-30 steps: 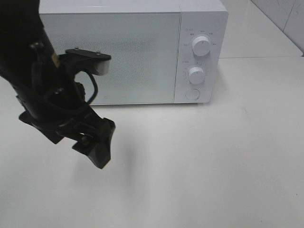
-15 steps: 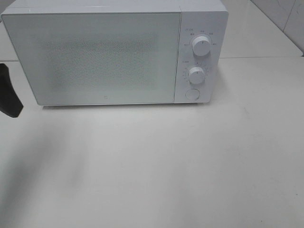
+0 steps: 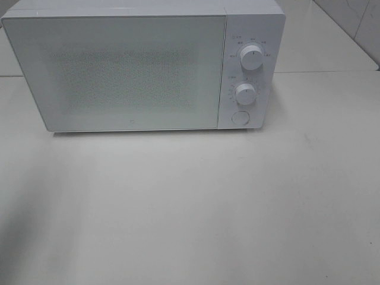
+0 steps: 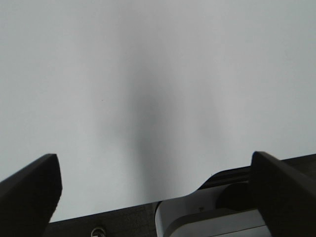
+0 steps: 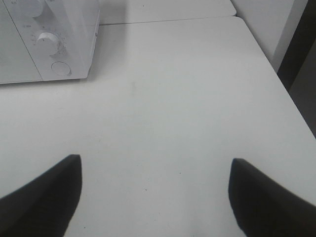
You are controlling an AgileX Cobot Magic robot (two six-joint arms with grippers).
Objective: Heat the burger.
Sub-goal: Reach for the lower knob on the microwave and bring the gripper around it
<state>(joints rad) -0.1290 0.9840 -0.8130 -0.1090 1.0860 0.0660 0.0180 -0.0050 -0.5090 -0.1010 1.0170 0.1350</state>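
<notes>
Microwave (image 3: 136, 71) stands door-shut at the back of the white table (image 3: 208, 208), two knobs (image 3: 252, 58) and a round button (image 3: 240, 117) on its right panel. No view shows the burger. Left gripper (image 4: 153, 163) hangs over plain white surface, fingers spread wide, empty. Right gripper (image 5: 154, 163) is equally wide and empty above the table, near the microwave's control corner

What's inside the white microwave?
The microwave has its door shut, and the speckled white front hides the inside. Whether the burger is in there cannot be seen.
</notes>
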